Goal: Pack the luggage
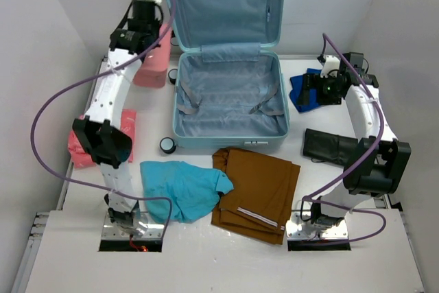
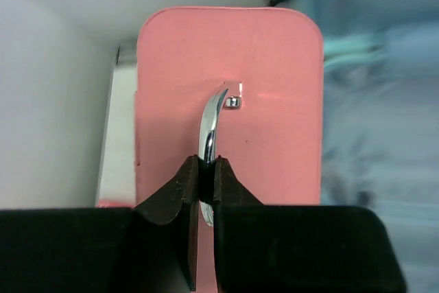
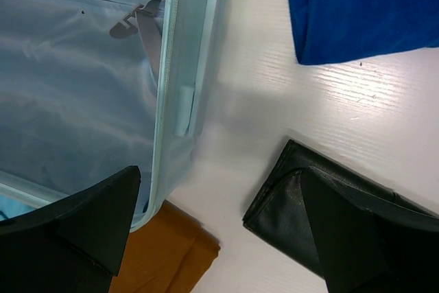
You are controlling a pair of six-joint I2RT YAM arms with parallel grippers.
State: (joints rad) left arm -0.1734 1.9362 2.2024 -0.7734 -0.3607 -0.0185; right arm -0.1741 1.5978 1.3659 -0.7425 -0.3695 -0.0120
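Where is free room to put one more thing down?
In the pale aqua hard-shell suitcase, the lower half is bare. So is the table between its right wall, the blue cloth and the black pouch. Crowded in front: teal shirt, folded brown trousers.

pink case (image 1: 152,72) 10 o'clock | teal shirt (image 1: 182,186) 7 | brown trousers (image 1: 257,190) 5 | black pouch (image 1: 329,147) 3 | blue cloth (image 1: 300,90) 2

Here's the count: one pale aqua hard-shell suitcase (image 1: 230,132), two black caster wheels (image 1: 168,145) showing. One pink box-shaped case (image 1: 152,70). Cloth items: one pink folded stack (image 1: 80,158), one teal shirt (image 1: 182,186), one brown folded trousers (image 1: 257,183), one royal-blue cloth (image 1: 300,94). One flat black pouch (image 1: 329,145). Two white robot arms (image 1: 110,94).
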